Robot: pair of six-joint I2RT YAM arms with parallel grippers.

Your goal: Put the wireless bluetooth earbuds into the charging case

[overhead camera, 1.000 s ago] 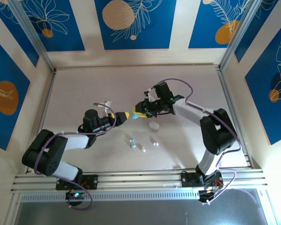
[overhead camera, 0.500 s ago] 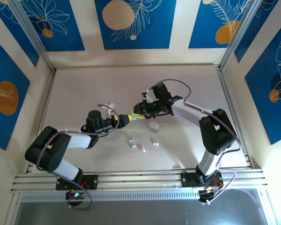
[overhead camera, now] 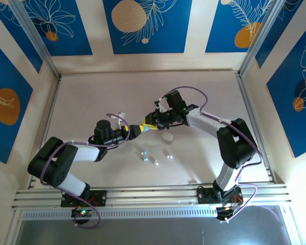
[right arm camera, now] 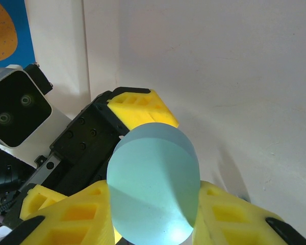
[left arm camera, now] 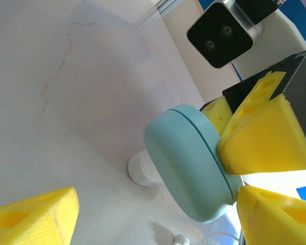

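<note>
The pale blue oval charging case (right arm camera: 153,158) hangs closed above the table, with my right gripper (right arm camera: 153,196) shut on its two sides. In the top view the right gripper (overhead camera: 153,123) meets my left gripper (overhead camera: 141,128) nose to nose at mid table. The left gripper (left arm camera: 155,204) is open wide around the case (left arm camera: 186,163); one finger (left arm camera: 275,217) is close to the case's end, the other (left arm camera: 33,219) far from it. Several tiny earbuds (overhead camera: 144,158) lie loose on the table nearer the arm bases.
A white oval case (overhead camera: 167,137) sits closed on the table just below the grippers, seen as well under the blue case (left arm camera: 139,171). A white bud (left arm camera: 181,239) lies beside it. Panel walls fence the table at the back and sides.
The left arm has reached right, bringing its open fingers down around the case. The right gripper and the case have barely shifted.
</note>
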